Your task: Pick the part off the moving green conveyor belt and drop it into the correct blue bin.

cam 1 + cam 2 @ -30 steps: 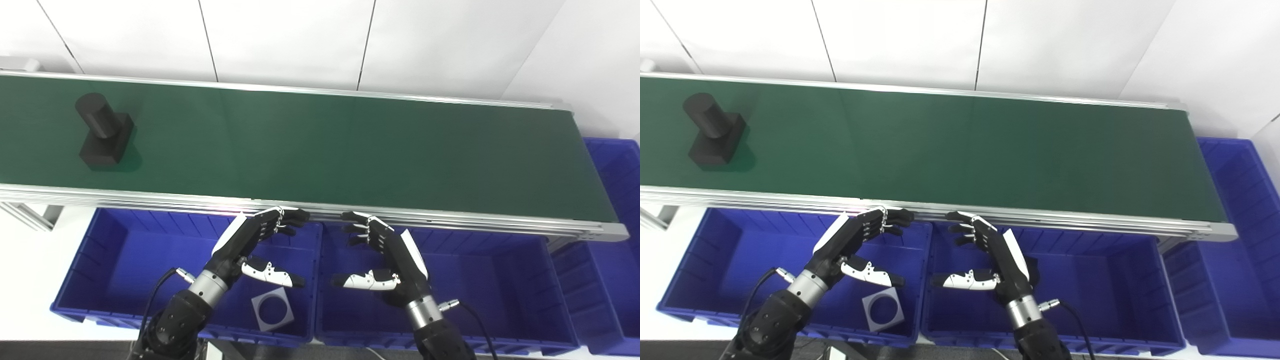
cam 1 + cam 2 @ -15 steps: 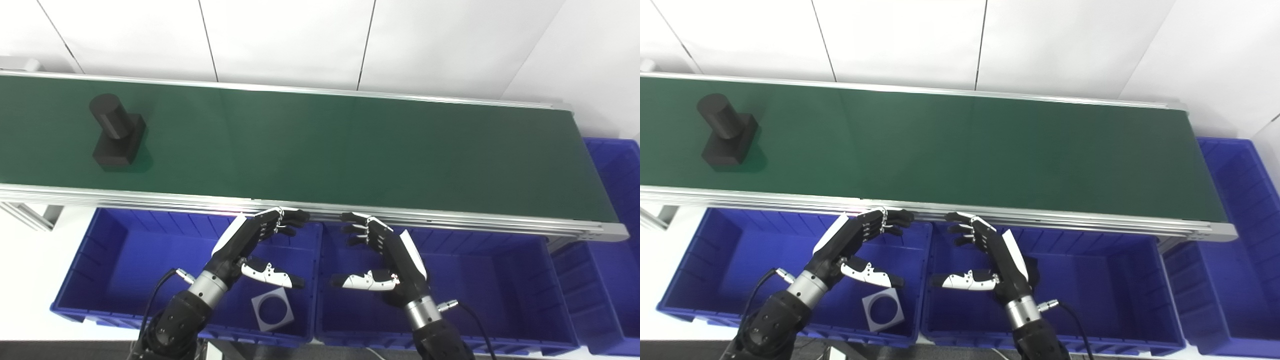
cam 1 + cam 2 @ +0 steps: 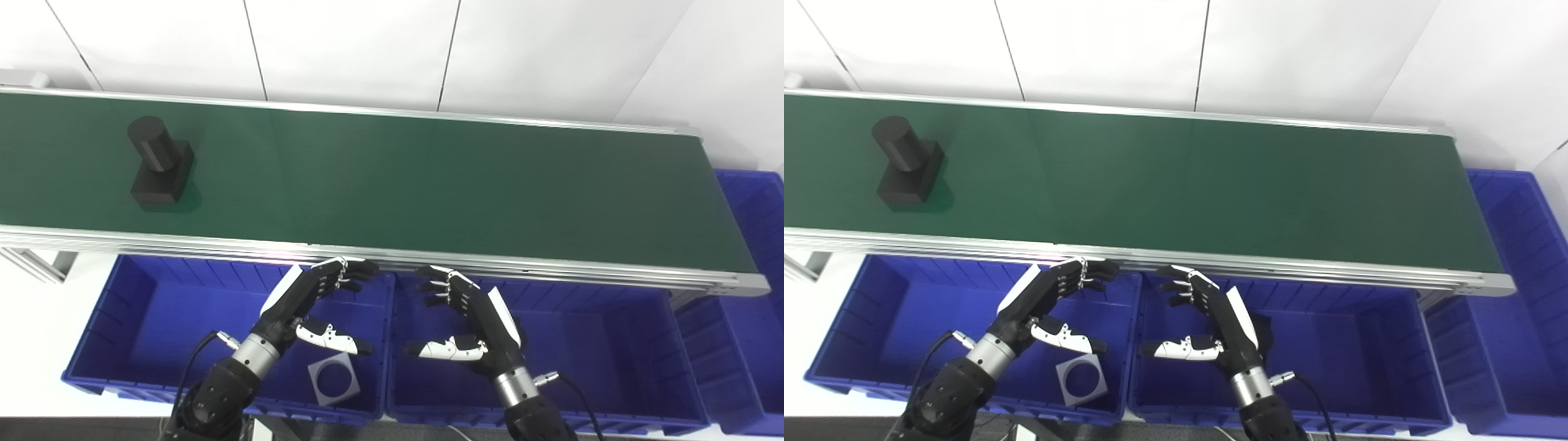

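A black part (image 3: 157,164), a cylinder standing on a square block, rides the green conveyor belt (image 3: 429,177) at its far left. My left hand (image 3: 306,303) hovers open over the left blue bin (image 3: 153,306), below the belt's near rail. My right hand (image 3: 468,321) hovers open over the middle blue bin (image 3: 612,343). Both hands are empty, fingers spread, and far to the right of the part.
A grey square plate with a round hole (image 3: 334,381) lies in the left bin. A dark piece (image 3: 1265,327) shows behind my right hand in the middle bin. Another blue bin (image 3: 750,294) stands at the belt's right end. A white wall rises behind the belt.
The black part has travelled to the right along the belt. My right hand has sunk slightly; the left hand has barely shifted.
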Robot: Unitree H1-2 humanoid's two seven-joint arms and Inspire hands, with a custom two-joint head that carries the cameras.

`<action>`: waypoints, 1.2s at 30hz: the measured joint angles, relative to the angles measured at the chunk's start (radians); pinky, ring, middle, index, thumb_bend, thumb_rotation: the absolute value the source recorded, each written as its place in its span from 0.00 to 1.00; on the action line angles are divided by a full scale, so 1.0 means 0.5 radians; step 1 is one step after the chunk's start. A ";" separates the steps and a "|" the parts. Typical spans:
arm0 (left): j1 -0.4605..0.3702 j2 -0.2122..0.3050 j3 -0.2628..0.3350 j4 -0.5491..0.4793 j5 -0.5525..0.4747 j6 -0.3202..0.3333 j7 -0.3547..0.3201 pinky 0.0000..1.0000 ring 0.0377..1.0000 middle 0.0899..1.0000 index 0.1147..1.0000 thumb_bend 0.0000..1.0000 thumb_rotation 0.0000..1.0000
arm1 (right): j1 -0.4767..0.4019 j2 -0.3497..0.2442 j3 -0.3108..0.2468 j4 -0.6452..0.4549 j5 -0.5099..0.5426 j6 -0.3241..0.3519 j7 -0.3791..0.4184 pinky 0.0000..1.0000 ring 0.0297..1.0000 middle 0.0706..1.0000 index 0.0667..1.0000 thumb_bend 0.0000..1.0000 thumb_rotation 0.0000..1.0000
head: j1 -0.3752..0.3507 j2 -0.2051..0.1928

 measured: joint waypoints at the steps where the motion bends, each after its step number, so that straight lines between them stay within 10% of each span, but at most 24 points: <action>1: 0.000 -0.004 -0.001 0.021 0.000 -0.026 0.000 0.72 0.75 0.74 0.68 0.94 0.00 | 0.000 0.000 -0.002 0.018 0.000 -0.004 -0.004 0.64 0.74 0.80 0.73 0.85 0.21 | 0.000 0.000; 20: -0.118 -0.084 -0.108 0.416 0.086 -0.213 0.138 0.76 0.76 0.74 0.68 0.93 0.03 | -0.033 -0.117 0.004 0.184 0.106 -0.017 -0.018 0.67 0.75 0.82 0.73 0.81 0.19 | 0.341 -0.301; 36: -0.142 -0.080 -0.189 0.475 0.117 -0.213 0.226 0.75 0.75 0.74 0.69 0.94 0.03 | -0.060 -0.126 -0.007 0.239 0.169 -0.017 0.017 0.66 0.76 0.82 0.74 0.82 0.18 | 0.372 -0.335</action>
